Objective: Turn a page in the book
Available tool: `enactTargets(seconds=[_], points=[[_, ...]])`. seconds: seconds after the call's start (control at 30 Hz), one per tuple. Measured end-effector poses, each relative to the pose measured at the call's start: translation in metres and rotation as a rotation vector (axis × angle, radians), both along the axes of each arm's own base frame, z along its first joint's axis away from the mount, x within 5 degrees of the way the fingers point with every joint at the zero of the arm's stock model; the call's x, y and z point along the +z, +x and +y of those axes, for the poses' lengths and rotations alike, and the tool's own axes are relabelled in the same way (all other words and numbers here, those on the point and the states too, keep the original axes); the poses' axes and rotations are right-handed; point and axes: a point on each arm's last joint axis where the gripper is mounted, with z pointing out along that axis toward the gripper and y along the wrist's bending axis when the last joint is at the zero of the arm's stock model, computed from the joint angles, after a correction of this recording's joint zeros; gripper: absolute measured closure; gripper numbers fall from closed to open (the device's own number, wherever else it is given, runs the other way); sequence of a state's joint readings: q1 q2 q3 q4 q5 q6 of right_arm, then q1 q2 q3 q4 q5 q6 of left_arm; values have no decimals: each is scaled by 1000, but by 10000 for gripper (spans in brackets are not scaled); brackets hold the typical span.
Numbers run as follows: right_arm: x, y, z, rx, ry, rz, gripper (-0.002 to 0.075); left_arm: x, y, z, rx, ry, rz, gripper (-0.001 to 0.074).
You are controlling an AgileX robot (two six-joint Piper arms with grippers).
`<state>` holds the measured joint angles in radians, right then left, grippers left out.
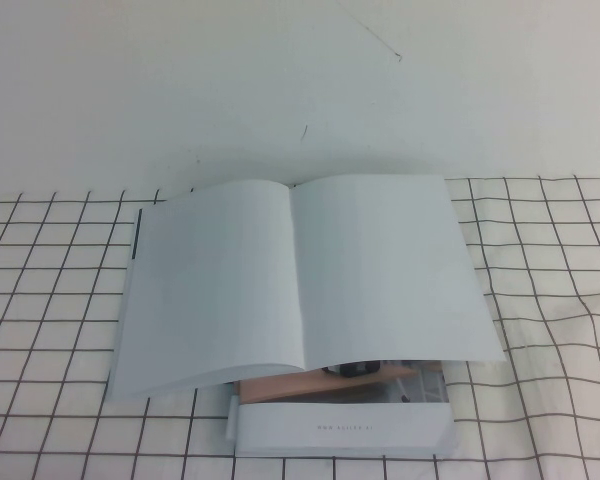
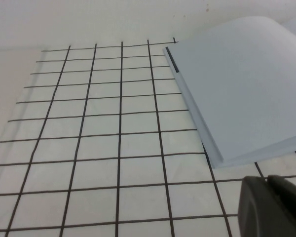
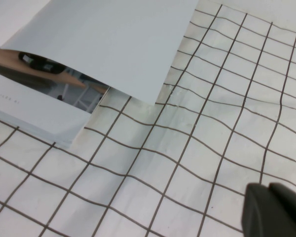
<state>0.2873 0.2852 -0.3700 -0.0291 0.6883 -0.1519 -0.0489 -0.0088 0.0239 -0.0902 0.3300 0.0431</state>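
Note:
The book (image 1: 300,270) lies open in the middle of the table, both facing sheets plain white, with the right sheet's near edge lifted a little. A printed picture shows from under the book's near edge. In the left wrist view, my left gripper (image 2: 268,180) hovers shut and empty over the cloth, just off the near left corner of the book (image 2: 241,94). In the right wrist view, my right gripper (image 3: 269,186) is also shut and empty, over the cloth off the near right corner of the book (image 3: 113,44). Neither gripper shows in the high view.
A thicker white block (image 1: 340,425) with small grey print on its edge lies under the book's near side, with a brown and dark printed picture on top. The white cloth with a black grid (image 1: 50,270) is wrinkled at the right (image 3: 202,123).

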Motion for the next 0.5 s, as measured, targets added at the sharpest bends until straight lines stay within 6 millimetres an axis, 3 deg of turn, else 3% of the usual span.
enactTargets(seconds=[0.5], points=[[0,0,0,0,0,0,728,0,0,1,12,1,1,737]])
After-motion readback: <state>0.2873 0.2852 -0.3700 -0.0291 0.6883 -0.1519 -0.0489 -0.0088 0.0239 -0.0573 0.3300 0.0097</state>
